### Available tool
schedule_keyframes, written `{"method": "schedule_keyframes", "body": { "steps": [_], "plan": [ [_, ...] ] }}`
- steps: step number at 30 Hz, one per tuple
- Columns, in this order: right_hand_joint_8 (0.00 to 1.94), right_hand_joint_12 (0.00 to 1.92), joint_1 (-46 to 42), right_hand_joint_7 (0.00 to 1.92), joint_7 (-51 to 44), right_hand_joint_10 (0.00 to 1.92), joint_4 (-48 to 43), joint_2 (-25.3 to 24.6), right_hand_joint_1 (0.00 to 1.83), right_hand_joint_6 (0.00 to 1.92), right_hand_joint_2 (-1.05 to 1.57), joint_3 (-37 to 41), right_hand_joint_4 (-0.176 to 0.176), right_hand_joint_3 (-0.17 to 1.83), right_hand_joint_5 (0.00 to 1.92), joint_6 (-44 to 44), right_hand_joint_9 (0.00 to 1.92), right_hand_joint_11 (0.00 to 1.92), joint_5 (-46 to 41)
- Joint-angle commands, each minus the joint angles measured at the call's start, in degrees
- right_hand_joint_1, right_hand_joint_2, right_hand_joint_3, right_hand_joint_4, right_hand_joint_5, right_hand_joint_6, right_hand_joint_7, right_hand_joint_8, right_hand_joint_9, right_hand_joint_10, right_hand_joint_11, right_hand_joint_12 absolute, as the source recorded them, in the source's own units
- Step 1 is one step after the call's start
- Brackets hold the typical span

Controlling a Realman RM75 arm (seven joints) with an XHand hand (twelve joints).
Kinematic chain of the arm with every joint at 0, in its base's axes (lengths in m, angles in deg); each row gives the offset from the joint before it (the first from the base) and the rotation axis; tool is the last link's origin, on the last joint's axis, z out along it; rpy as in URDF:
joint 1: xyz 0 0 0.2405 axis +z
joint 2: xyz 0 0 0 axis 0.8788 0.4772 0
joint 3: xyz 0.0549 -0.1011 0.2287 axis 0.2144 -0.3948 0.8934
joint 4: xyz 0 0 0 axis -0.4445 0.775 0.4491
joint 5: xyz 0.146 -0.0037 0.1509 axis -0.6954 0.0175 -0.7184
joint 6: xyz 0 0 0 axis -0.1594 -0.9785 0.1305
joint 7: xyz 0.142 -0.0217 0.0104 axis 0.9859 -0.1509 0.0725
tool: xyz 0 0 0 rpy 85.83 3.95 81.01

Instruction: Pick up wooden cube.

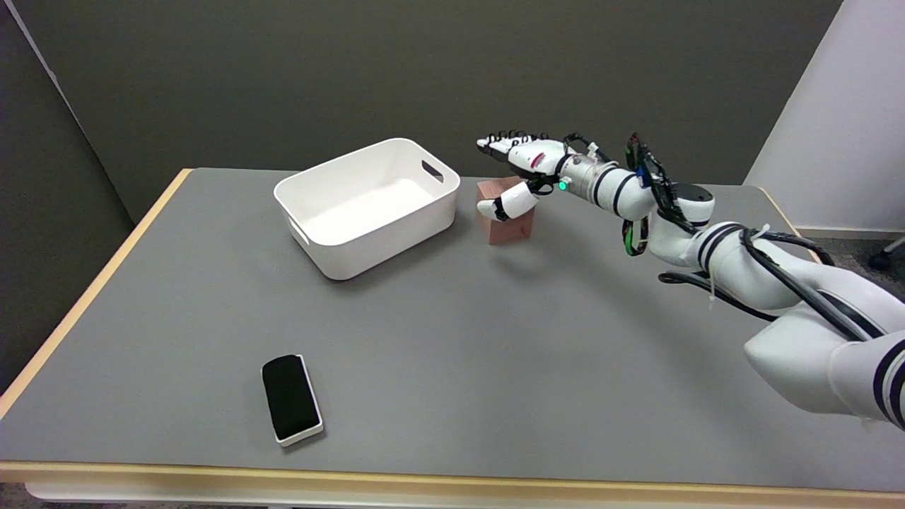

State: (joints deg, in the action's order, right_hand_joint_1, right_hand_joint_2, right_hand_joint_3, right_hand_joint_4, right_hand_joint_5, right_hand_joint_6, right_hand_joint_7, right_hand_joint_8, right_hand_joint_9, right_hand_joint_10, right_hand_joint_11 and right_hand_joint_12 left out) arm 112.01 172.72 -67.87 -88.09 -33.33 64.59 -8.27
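**One cube, a rigid block best taken by two opposite faces**

Three things sit on the grey table, taken left to right. A black eraser-like block in a white frame lies near the front edge, left of middle. A white plastic bin stands toward the far edge. Just beside its right wall rests the wooden cube, flat on the surface. The right hand hovers over it, fingers spread and extended above the top, thumb hanging before the near face; it holds nothing, and whether the thumb touches the wood cannot be told. The cube looks stiff, light and fairly grippy, not fragile. Thumb on the near face and fingers on the far one should hold it well.
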Motion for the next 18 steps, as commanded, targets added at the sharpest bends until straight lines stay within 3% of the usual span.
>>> {"method": "schedule_keyframes", "body": {
  "steps": [1,5,18],
  "plan": [
    [0.0,0.58,1.6,0.0,0.8,0.12,3.8,-2.4,0.37,0.01,0.49,-0.5,-0.033,0.93,0.0,-4.1,0.0,0.0,4.8],
    [0.0,0.61,1.5,0.0,0.8,0.16,4.0,-2.3,0.34,0.02,0.51,-0.7,-0.025,0.86,0.0,-3.4,0.0,0.0,4.8],
    [0.02,0.66,0.7,0.0,0.8,0.19,5.1,-1.6,0.33,0.04,0.47,-0.4,-0.019,0.92,0.0,-2.4,0.0,0.0,6.1]
  ]
}}
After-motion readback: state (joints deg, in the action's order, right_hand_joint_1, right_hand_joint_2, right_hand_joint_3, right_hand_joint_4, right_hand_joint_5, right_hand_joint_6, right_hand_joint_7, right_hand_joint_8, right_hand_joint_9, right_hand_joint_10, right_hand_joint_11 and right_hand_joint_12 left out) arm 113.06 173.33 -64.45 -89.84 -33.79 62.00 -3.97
